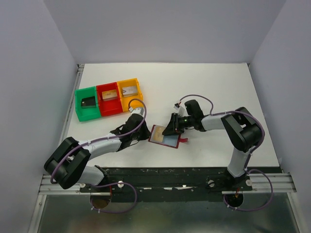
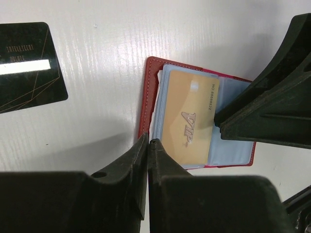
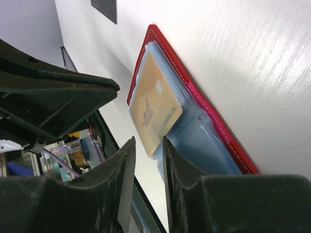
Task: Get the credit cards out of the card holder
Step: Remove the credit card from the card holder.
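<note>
White surface [image 1: 218, 87] — the maroon card holder [image 1: 160, 135] lies open, a gold card [image 2: 187, 116] in its blue pocket. The right hand [image 3: 148, 145] is partly open at that card's edge. The left hand [image 2: 147, 145] is closed, empty, at the holder's rim. Green tray [image 1: 80, 104], red tray [image 1: 111, 112] and yellow tray [image 1: 138, 90] each hold a card.

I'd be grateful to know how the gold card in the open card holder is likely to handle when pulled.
The gold card looks thin and flat, so it is probably stiff and light. Its glossy face may be slippery. The soft-looking card holder might shift with it.
</note>
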